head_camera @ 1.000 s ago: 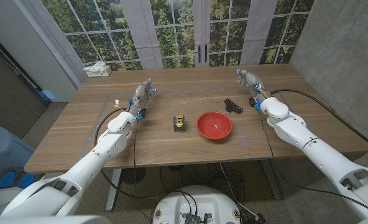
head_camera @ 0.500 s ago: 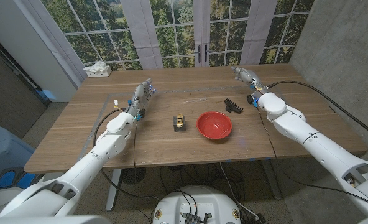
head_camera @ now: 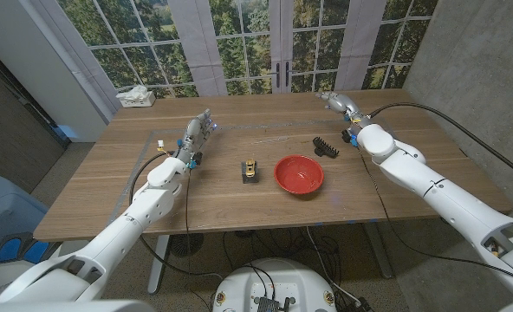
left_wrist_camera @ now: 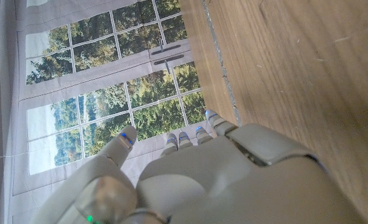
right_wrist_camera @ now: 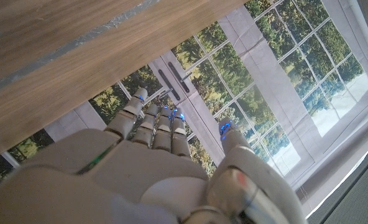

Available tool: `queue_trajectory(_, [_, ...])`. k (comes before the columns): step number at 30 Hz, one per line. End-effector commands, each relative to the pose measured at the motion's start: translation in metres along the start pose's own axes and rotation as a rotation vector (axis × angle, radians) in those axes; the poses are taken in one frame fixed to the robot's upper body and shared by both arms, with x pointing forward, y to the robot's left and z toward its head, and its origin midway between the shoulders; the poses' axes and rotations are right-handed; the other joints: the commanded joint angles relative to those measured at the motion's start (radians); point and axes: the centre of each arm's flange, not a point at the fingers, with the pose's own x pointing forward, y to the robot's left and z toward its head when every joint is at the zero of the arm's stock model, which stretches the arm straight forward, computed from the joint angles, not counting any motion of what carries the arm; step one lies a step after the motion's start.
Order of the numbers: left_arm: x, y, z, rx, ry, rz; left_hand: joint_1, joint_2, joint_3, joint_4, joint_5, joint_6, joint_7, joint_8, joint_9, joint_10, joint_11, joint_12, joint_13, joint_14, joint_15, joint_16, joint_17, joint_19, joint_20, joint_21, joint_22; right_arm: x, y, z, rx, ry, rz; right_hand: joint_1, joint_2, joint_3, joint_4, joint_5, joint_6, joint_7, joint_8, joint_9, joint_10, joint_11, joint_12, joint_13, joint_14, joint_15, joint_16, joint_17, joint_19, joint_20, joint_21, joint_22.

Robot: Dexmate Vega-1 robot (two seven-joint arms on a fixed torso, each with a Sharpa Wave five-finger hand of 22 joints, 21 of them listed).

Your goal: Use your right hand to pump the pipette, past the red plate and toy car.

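A red plate (head_camera: 298, 174) sits at the table's middle with a small yellow-and-black toy car (head_camera: 250, 170) to its left. Beyond them a thin, pale, see-through thing (head_camera: 272, 139), possibly the pipette, lies on the wood; it is too faint to be sure. My right hand (head_camera: 335, 102) hovers near the far edge at the back right, well right of that thing, fingers apart and holding nothing. My left hand (head_camera: 203, 126) stands at the back left, fingers extended, empty. The wrist views show the palm sides of my left hand (left_wrist_camera: 190, 180) and right hand (right_wrist_camera: 153, 168) against the windows.
A black comb-like piece (head_camera: 327, 146) lies right of the plate, close to my right forearm. A tissue box (head_camera: 135, 95) stands at the far left corner. A small white-and-yellow item (head_camera: 161, 144) lies by my left arm. Black cables (head_camera: 412, 132) trail over the table's right side.
My right hand has moved left and farther toward the table's back edge. The left hand, plate and car have stayed put.
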Motion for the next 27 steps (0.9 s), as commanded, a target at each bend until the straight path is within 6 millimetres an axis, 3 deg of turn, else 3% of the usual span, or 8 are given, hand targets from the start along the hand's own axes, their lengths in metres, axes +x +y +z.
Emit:
queue_trajectory(1, [-0.005,0.001,0.003,0.005,-0.004,0.0,0.006,0.094,0.005,-0.002,0.006,-0.002,0.007,0.004,0.004,-0.002,0.006,0.002,0.005,-0.023,-0.087,0.006,0.003,-0.004,-0.085,0.003,0.004,0.005,0.005,0.018,-0.118,-0.016,0.045,0.014,-0.001,0.004,-0.01,0.01,0.01,-0.005,0.008,0.004,0.005,-0.002,0.005,0.005,0.009,-0.001,0.006,0.004,0.011,-0.002,0.006,0.003])
queue_trajectory(27, [-0.011,0.003,0.002,0.0,-0.013,-0.001,0.006,0.094,0.006,-0.002,0.006,-0.001,0.007,0.004,0.004,-0.001,0.006,0.002,0.005,-0.023,-0.086,0.006,0.004,0.0,-0.088,0.004,0.004,0.012,0.02,0.056,-0.405,-0.029,0.109,0.055,0.004,0.024,-0.037,0.02,0.004,-0.037,0.002,0.005,0.001,-0.036,0.0,0.006,0.021,-0.025,0.013,0.007,0.036,-0.016,0.011,0.004])
